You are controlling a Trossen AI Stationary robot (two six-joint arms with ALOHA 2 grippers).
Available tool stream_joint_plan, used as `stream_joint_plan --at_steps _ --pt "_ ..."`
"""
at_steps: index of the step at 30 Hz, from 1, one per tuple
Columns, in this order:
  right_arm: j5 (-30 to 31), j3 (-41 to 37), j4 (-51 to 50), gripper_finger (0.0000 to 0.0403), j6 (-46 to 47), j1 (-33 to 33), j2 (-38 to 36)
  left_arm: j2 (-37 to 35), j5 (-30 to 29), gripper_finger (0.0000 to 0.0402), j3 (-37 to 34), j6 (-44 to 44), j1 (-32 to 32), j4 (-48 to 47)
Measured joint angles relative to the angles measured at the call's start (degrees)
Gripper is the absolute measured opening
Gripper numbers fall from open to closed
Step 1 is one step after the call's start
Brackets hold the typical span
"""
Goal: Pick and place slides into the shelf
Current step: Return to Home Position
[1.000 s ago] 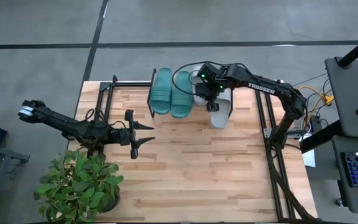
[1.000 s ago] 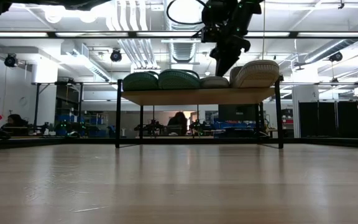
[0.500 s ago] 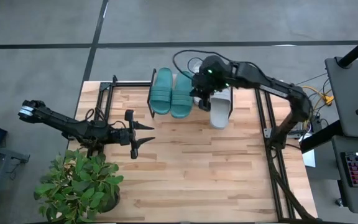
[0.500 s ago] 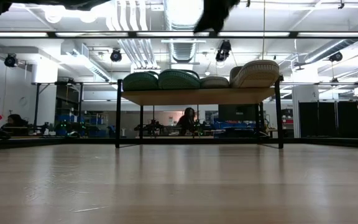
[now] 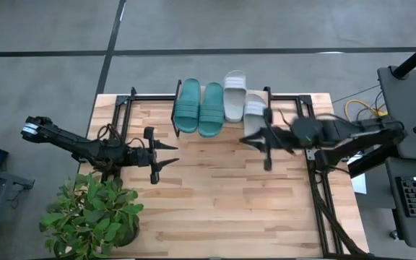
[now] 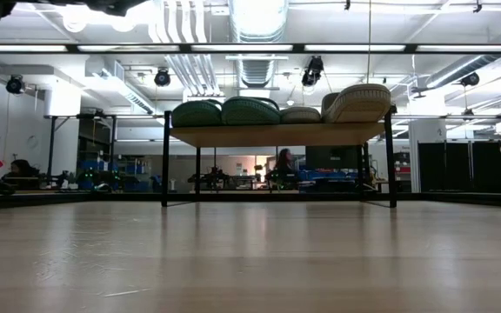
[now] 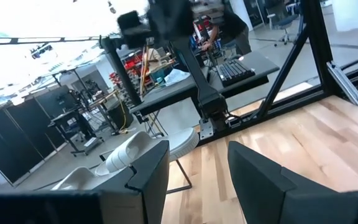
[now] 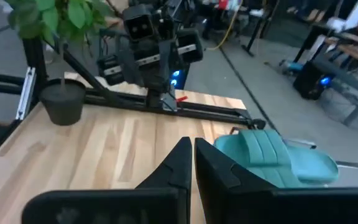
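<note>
Four slides lie side by side, soles down, on the shelf (image 6: 277,134) at the table's far edge: two teal (image 5: 188,107) (image 5: 211,108) and two grey (image 5: 235,94) (image 5: 256,114). The rightmost grey slide (image 6: 357,102) reaches nearer than the others. My right gripper (image 5: 247,139) hovers just in front of the shelf's right end, shut and empty, pointing toward the table's left. Its wrist view shows a teal slide (image 8: 272,158). My left gripper (image 5: 169,154) waits open over the table's left part, pointing right. Its wrist view shows a grey slide (image 7: 129,155).
A potted plant (image 5: 96,217) stands at the near left corner. Black frame rails run along the table's left (image 5: 121,115) and right (image 5: 313,155) sides. Bare wood (image 5: 222,195) spans the middle and near part of the table.
My right gripper has risen from above the grey slides on the shelf. It has drawn back toward the table's near and right side, turning from pointing down to pointing level toward the left. The slides stay on the shelf.
</note>
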Motion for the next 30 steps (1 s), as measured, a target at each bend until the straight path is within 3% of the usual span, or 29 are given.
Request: stream_joint_plan --at_steps 4,7,12,17,21,25,30 --pt "8.92 -10.34 7.00 0.0011 2.28 6.84 -6.37 -1.33 0.00 0.0149 0.00 -1.46 0.00 0.02" --pt "11.63 -17.49 14.28 0.0011 2.43 10.22 -9.64 -2.37 0.00 0.0149 0.02 -1.93 0.00 0.09" --pt "11.00 -28.09 20.70 0.0011 3.62 12.33 -13.93 -3.16 0.00 0.0149 0.02 -2.93 0.00 -0.11" --pt "3.74 -37.47 29.07 0.0011 2.58 11.00 -15.10 -2.63 0.01 0.0149 0.02 -2.91 0.00 -0.15" --pt "4.20 -41.76 37.06 0.0010 -2.40 5.75 -15.08 -1.80 0.00 0.0149 0.02 -2.51 0.00 -0.14" --pt "2.77 -42.47 37.84 0.0009 -3.77 -4.20 -15.08 -1.38 0.00 0.0149 0.02 -2.51 0.00 -0.08" --pt "-16.30 -42.53 37.71 0.0009 -4.73 -19.21 -14.95 -1.34 0.00 0.0149 0.02 -2.68 0.00 -0.07"
